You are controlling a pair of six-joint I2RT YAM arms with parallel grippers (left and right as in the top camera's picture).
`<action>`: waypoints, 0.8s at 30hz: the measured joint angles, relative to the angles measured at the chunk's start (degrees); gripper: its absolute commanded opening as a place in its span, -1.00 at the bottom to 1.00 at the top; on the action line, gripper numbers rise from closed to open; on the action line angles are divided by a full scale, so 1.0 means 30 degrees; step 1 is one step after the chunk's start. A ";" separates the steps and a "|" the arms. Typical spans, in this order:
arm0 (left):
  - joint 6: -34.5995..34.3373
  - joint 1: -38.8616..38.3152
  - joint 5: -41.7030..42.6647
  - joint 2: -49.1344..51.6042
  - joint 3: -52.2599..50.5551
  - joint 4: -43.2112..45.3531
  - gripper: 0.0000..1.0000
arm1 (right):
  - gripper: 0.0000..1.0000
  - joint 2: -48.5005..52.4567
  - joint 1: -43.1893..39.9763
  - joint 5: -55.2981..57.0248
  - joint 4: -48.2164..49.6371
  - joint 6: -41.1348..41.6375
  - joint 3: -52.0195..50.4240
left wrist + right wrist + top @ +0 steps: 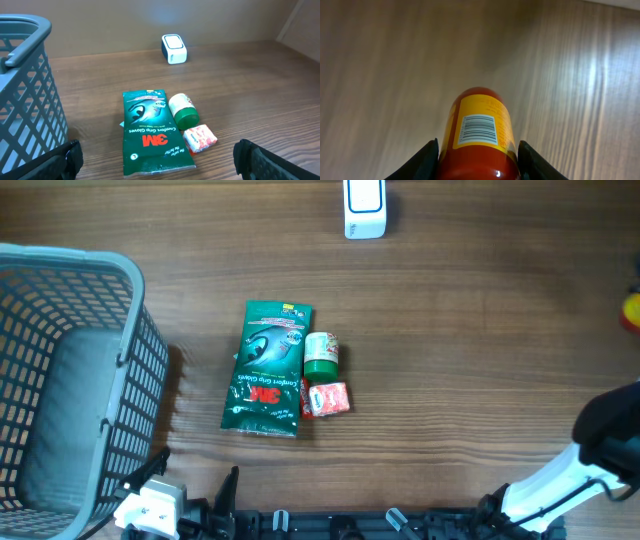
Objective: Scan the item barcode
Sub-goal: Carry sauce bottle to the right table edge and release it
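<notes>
Our right end effector (477,150) is closed partway on the red, yellow-labelled plastic bottle (481,102), 1 finger on each side. Its barcode (478,129) faces the wrist camera. The bottle hangs over the bare wooden desk (380,60), seemingly near the right edge. The left end effector (157,152) hangs wide open, holding nothing. The white and blue box-shaped scanner (364,208) sits well apart at the far edge. We judge the round bottle could roll in the grip on the way, turning the barcode away from the scanner, or slip out if the hold is shallow.
</notes>
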 measured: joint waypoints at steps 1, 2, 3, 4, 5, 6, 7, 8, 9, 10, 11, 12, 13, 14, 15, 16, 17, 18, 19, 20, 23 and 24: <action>0.0000 0.0000 0.0007 0.0000 0.0000 0.0000 1.00 | -0.59 0.0306 -0.0561 0.0015 0.0219 0.0000 -0.0044; 0.0000 0.0000 0.0007 0.0000 0.0000 0.0000 1.00 | -0.59 0.0554 -0.0954 0.0007 0.0408 0.0000 -0.0073; 0.0000 0.0000 0.0007 0.0000 0.0000 0.0000 1.00 | -0.59 0.1020 -0.1559 -0.0022 0.0721 0.0000 -0.0168; 0.0000 0.0000 0.0007 0.0000 0.0000 0.0000 1.00 | -0.59 0.1195 -0.1778 -0.0080 0.0787 0.0000 -0.0182; 0.0000 0.0000 0.0007 0.0000 0.0000 0.0000 1.00 | -0.59 0.1494 -0.2062 -0.0182 0.0831 0.0000 -0.0211; 0.0000 0.0000 0.0000 0.0000 0.0000 0.0000 1.00 | -0.58 0.1770 -0.2288 -0.0350 0.0838 0.0000 -0.0219; 0.0000 0.0000 0.0007 0.0000 0.0000 0.0000 1.00 | -0.57 0.2069 -0.2470 -0.0517 0.0838 0.0000 -0.0233; 0.0000 0.0000 0.0007 0.0000 0.0000 0.0000 1.00 | -0.54 0.2302 -0.2579 -0.0641 0.0831 0.0000 -0.0248; 0.0000 0.0000 0.0000 0.0000 0.0000 0.0000 1.00 | -0.50 0.2659 -0.2703 -0.0794 0.0838 0.0000 -0.0255; 0.0000 0.0000 0.0007 0.0000 0.0000 0.0000 1.00 | -0.48 0.2900 -0.2747 -0.0860 0.0838 0.0000 -0.0255; 0.0000 0.0000 0.0007 0.0000 0.0000 0.0000 1.00 | -0.45 0.3184 -0.2783 -0.0954 0.0845 0.0000 -0.0262; 0.0000 0.0000 0.0007 0.0000 0.0000 0.0000 1.00 | -0.45 0.3417 -0.2790 -0.1071 0.0845 0.0000 -0.0277; 0.0000 0.0000 0.0007 0.0000 0.0000 0.0000 1.00 | -0.44 0.3606 -0.2790 -0.1173 0.0845 0.0000 -0.0284; 0.0000 0.0000 0.0007 0.0000 0.0000 0.0000 1.00 | -0.42 0.3708 -0.2790 -0.1297 0.0845 0.0000 -0.0284; 0.0000 0.0000 0.0000 0.0000 0.0000 0.0000 1.00 | -0.36 0.3774 -0.2783 -0.1501 0.0867 0.0007 -0.0284; 0.0000 0.0000 0.0007 0.0000 0.0000 0.0000 1.00 | -0.32 0.3781 -0.2783 -0.1654 0.0954 0.0000 -0.0284; 0.0000 0.0000 0.0007 0.0000 0.0000 0.0000 1.00 | -0.30 0.3781 -0.2783 -0.1719 0.0991 0.0000 -0.0284; 0.0000 0.0000 0.0007 0.0000 0.0000 0.0000 1.00 | -0.30 0.3781 -0.2783 -0.1843 0.1064 0.0000 -0.0284; 0.0000 0.0000 0.0007 0.0000 0.0000 0.0000 1.00 | -0.28 0.3781 -0.2783 -0.1931 0.1078 0.0000 -0.0284; 0.0000 0.0000 0.0007 0.0000 0.0000 0.0000 1.00 | -0.27 0.3781 -0.2783 -0.1960 0.1071 0.0000 -0.0284; 0.0000 0.0000 0.0007 0.0000 0.0000 0.0000 1.00 | -0.14 0.3781 -0.2783 -0.2055 0.1071 0.0000 -0.0284; 0.0000 0.0000 0.0007 0.0000 0.0000 0.0000 1.00 | -0.03 0.3781 -0.2783 -0.2076 0.1071 0.0000 -0.0284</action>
